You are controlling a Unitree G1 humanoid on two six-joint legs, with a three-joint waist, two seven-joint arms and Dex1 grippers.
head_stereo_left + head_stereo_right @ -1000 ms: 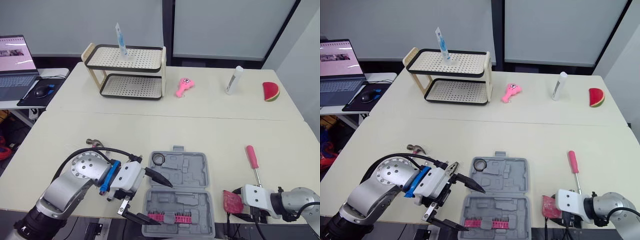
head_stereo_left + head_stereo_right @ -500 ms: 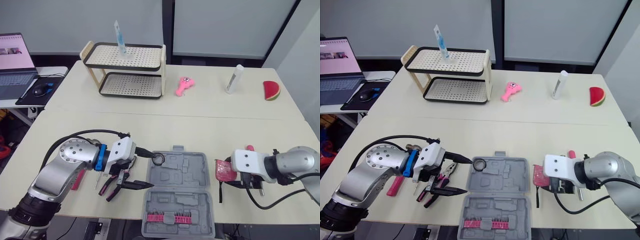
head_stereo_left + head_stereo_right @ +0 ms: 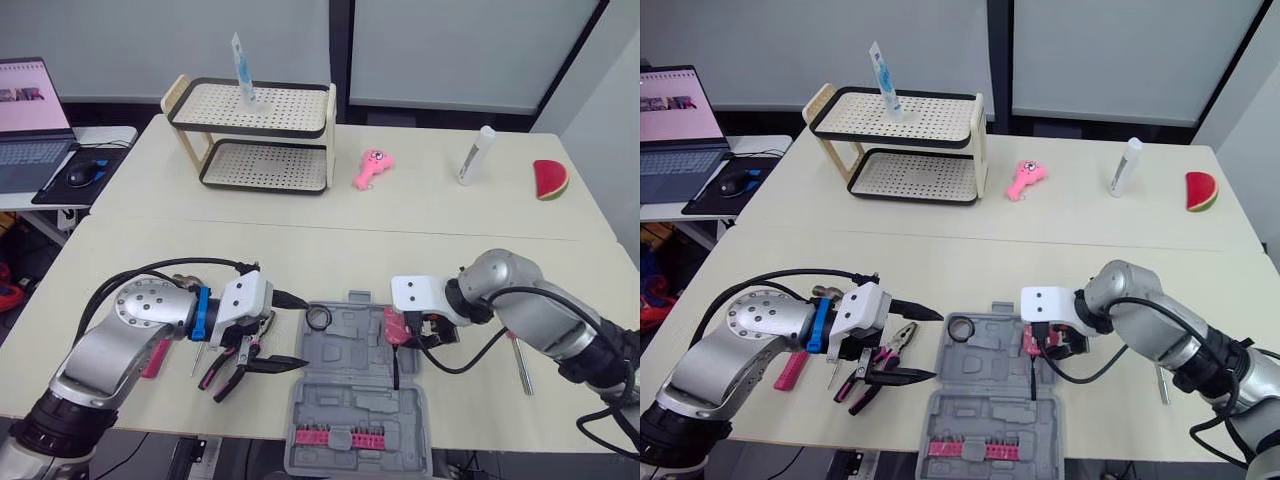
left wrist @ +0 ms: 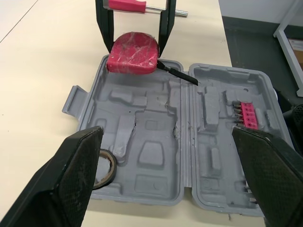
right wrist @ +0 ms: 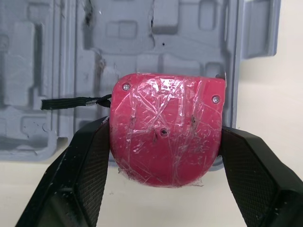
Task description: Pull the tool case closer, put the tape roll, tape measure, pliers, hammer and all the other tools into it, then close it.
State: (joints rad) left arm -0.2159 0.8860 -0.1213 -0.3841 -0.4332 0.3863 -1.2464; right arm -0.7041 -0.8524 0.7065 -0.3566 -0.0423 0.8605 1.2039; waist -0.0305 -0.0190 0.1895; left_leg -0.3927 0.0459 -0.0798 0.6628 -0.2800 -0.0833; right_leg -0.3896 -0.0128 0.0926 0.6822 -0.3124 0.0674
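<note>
Hovering over the far right corner of the open case (image 3: pixel 350 340), the right hand (image 4: pixel 135 45) is clenched on the tape measure (image 5: pixel 165 118), one finger pressed flat to each side of the red body so that it hangs squarely between them, its black strap (image 5: pixel 71 102) trailing loose across the grey moulding. That grip looks chosen for a straight drop: with the body held by its sides and the underside free, it can be lowered into a recess without the fingers fouling the tray (which recess is meant for it I cannot tell, and at present it sits half over the case's rim, half over the worktop (image 3: pixel 300 250)). The case lies near the front edge, lid half toward the robot with a strip of pink bits in it, and the tape roll (image 3: pixel 318 318) is already in the far left corner of the tray. The left hand (image 3: pixel 303 331) waits just beside that corner, spread wide and grasping nothing, one finger pointing at the roll and the other low over the pliers (image 3: pixel 228 368), which lie on the worktop close to the case's left side. I judge it is parked there to take the pliers next. A screwdriver (image 3: pixel 520 355) lies well apart on the right, yet to be packed.
</note>
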